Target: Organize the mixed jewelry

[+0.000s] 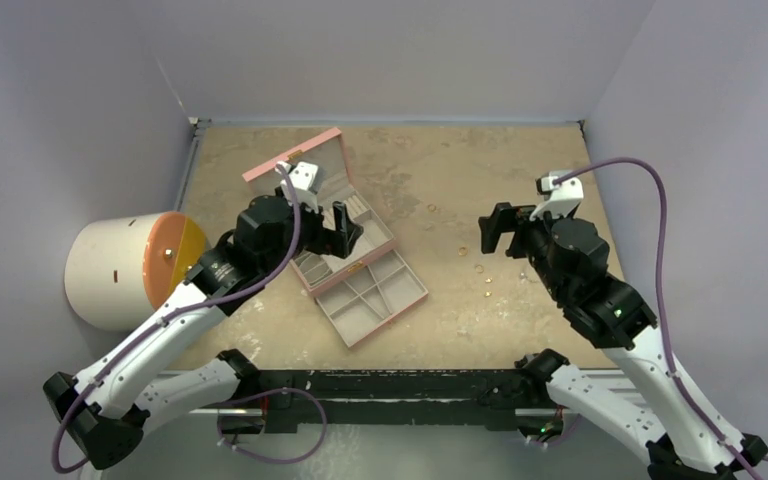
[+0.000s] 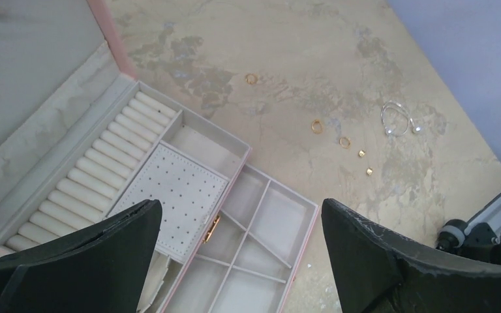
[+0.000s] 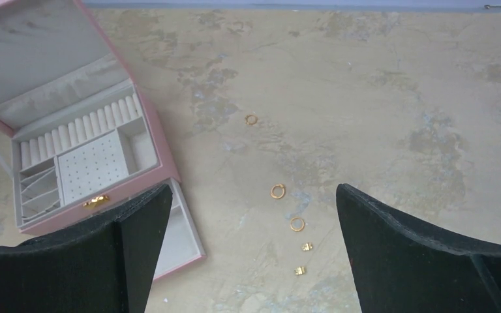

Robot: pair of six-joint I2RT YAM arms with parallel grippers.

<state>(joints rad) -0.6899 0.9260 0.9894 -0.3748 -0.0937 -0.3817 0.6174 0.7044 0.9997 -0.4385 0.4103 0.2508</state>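
Three gold rings (image 2: 316, 126), two gold bits (image 2: 361, 153), one hoop (image 2: 396, 119)

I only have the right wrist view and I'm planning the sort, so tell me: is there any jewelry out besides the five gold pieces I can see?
Observer: Yes. The left wrist view shows a thin silver hoop lying apart from the gold pieces, on their side away from the pink box.
Operator: Is the pull-out drawer holding anything?
Observer: The drawer compartments that show in the left wrist view look empty.
Operator: Where is the left tool?
Observer: In the top view, the left tool hovers open above the pink box, holding nothing.
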